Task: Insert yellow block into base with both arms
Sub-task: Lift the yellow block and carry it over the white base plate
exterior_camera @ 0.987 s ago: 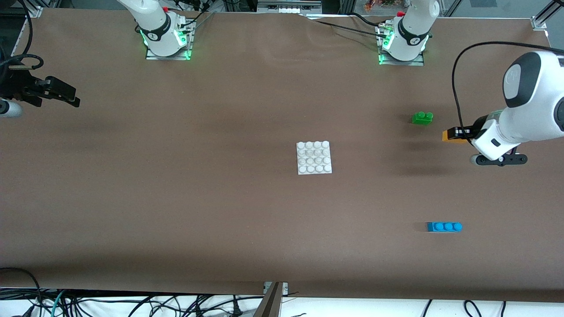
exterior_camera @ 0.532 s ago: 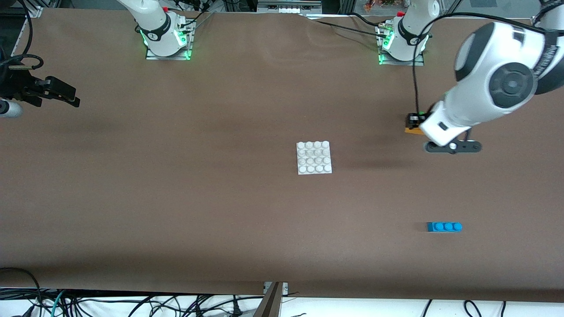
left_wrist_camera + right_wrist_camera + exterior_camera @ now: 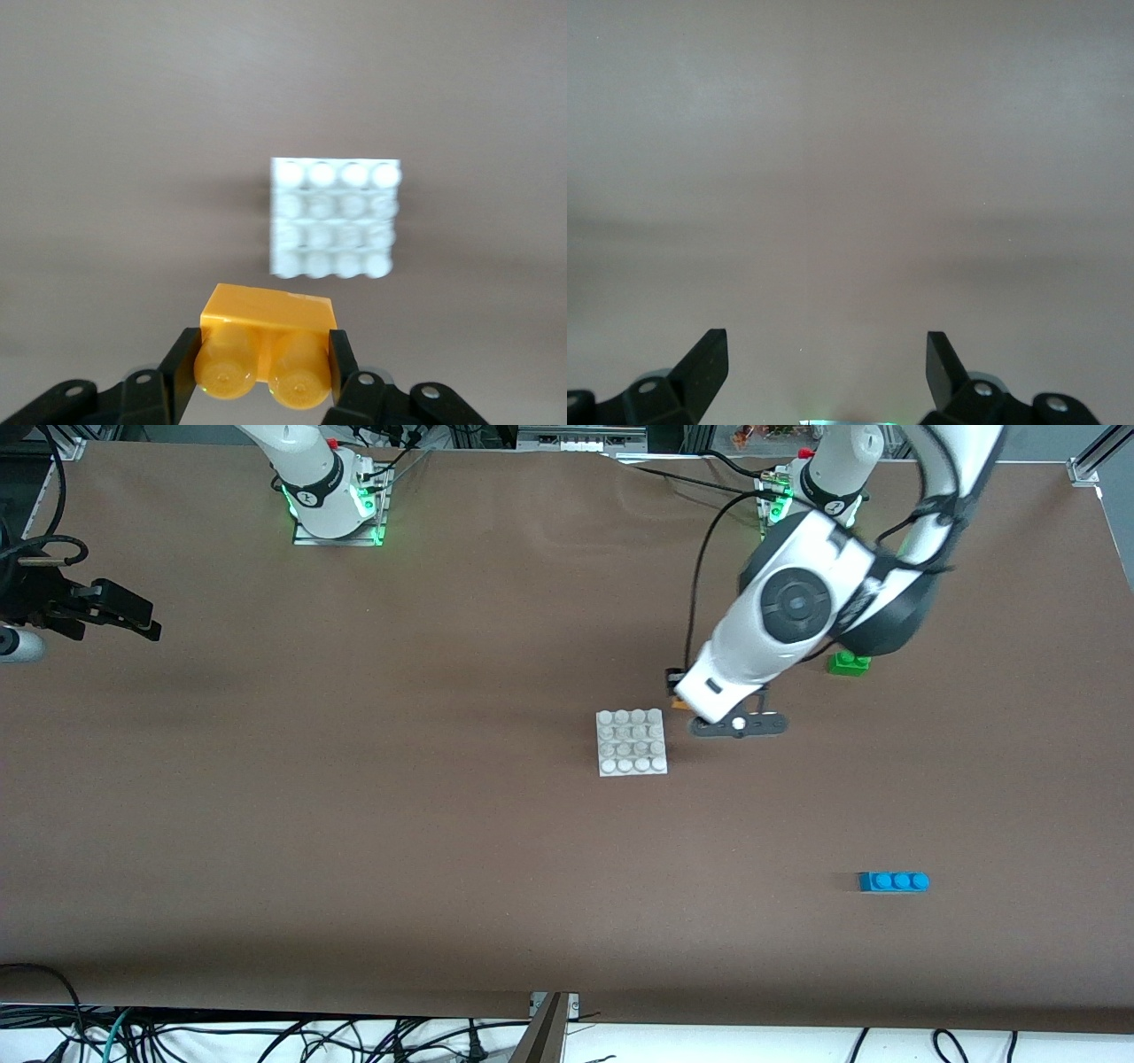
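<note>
The yellow block (image 3: 266,329) sits between the fingers of my left gripper (image 3: 263,365), which is shut on its two ends, studs toward the wrist camera. In the front view the left gripper (image 3: 678,693) hangs over the table just beside the base (image 3: 632,742), toward the left arm's end, and only a sliver of the yellow block (image 3: 680,705) shows under the wrist. The white studded base (image 3: 335,217) lies flat with nothing on it. My right gripper (image 3: 144,622) waits open at the right arm's end of the table; in its wrist view the right gripper (image 3: 827,356) holds nothing.
A green two-stud brick (image 3: 849,662) lies partly under the left arm's elbow. A blue three-stud brick (image 3: 893,881) lies nearer to the front camera, toward the left arm's end. The left arm's black cable (image 3: 700,593) loops above the table.
The left arm has swung from its end of the table toward the middle, carrying the yellow block past the green brick to beside the base. The right arm has not moved.
</note>
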Controlling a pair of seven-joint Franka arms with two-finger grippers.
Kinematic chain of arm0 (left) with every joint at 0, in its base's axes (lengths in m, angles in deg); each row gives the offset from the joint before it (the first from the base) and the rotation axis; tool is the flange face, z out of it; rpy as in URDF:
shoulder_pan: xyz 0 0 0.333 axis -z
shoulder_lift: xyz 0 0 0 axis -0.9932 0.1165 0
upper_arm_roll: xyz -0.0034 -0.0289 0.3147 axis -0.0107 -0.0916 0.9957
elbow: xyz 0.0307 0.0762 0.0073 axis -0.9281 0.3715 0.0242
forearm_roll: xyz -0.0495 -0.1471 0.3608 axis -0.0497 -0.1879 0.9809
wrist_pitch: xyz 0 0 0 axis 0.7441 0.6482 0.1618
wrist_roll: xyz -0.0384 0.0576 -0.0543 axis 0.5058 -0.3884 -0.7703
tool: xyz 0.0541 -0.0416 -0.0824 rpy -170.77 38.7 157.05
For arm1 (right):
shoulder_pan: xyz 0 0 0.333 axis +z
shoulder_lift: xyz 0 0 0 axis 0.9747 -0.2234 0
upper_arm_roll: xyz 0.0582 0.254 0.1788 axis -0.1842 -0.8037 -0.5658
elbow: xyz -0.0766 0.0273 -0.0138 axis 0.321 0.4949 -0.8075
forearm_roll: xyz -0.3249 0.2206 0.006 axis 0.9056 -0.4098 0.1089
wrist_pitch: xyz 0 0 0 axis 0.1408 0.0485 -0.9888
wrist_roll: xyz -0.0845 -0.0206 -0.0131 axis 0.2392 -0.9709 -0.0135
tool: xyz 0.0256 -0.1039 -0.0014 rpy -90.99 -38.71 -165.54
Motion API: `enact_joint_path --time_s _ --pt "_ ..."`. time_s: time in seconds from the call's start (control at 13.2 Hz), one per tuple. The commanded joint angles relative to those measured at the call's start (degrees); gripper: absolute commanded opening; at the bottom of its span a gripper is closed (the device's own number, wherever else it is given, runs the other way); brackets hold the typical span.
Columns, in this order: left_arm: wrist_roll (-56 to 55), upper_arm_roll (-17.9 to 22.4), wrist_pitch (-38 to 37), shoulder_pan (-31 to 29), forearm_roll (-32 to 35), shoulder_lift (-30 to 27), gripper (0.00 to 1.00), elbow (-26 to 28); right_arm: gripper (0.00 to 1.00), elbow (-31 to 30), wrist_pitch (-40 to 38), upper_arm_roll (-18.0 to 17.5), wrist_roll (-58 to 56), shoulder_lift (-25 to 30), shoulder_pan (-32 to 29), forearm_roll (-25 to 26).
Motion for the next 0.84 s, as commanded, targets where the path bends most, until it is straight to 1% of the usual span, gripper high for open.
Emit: enact_joint_path --time_s 0.0,0.08,0.15,0.23,0.3,0.46,0.61,0.76 --pt "-3.1 1.5 0.8 3.8 1.1 6.8 0.37 -5.9 0.99 0.2 -0.6 -0.3 -0.3 0.1 -0.5 0.6" --pt "-3.1 1.7 0.9 4.9 1.6 8.8 0.37 -7.7 0.99 0.2 -0.6 -0.2 -0.3 0.1 -0.5 0.6" --pt "-3.1 2.5 0.9 6.4 2.8 9.8 0.37 -8.3 0.99 0.2 -0.6 -0.2 -0.3 0.1 -0.5 0.6" --pt "-3.5 3.1 1.0 7.6 5.0 10.4 0.37 -8.3 0.99 0.2 -0.6 -0.2 -0.3 0.1 -0.5 0.6" --pt "-5.3 3.1 1.2 8.0 5.6 11.2 0.37 -8.3 0.99 0.2 -0.6 -0.2 -0.3 0.1 -0.5 0.6" --pt "-9.5 3.4 6.1 8.4 6.1 12.8 0.37 -7.9 0.99 0.2 -0.6 -0.2 -0.4 -0.1 -0.5 0.6" --pt "-9.7 4.4 6.6 9.1 6.2 14.1 0.37 -7.8 0.99 0.3 -0.6 -0.2 -0.4 -0.1 -0.5 0.6" --pt "-10.0 4.9 6.6 9.5 8.7 14.6 0.37 -7.8 0.99 0.3 -0.6 -0.2 -0.4 -0.1 -0.5 0.6"
